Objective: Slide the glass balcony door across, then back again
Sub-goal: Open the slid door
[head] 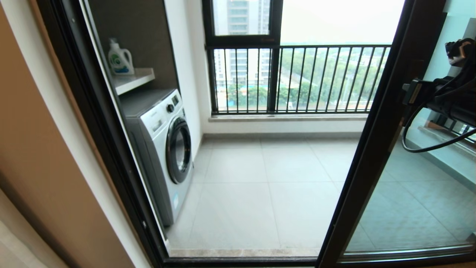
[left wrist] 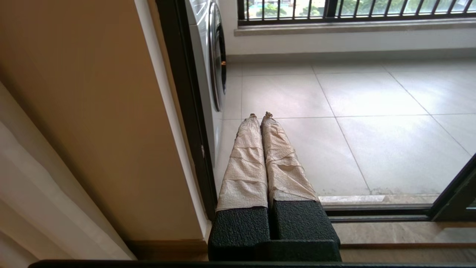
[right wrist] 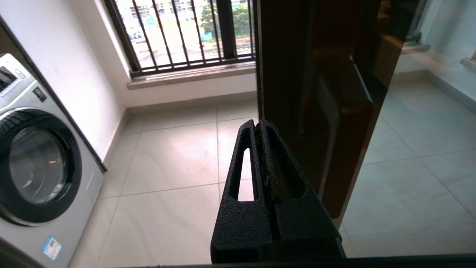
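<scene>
R gripper (right wrist: 260, 124) clenched empty, beside door (head: 375, 149) upright. Door likely heavy, stiff, glass fragile; push at handle (right wrist: 342, 111). L gripper (left wrist: 260, 117) clenched, parked.

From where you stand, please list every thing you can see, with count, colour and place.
glass balcony door: one, dark frame, at right, doorway open
handle: one, dark, on door upright
washing machine: one, white-grey, balcony left
detergent bottle: one, white and green, shelf above machine
shelf: one, white, left wall
railing: one, black bars, balcony far side
floor tiles: many, light grey
left gripper: one, jaws shut, low by left door jamb
right gripper: one, black, jaws shut, beside door upright
</scene>
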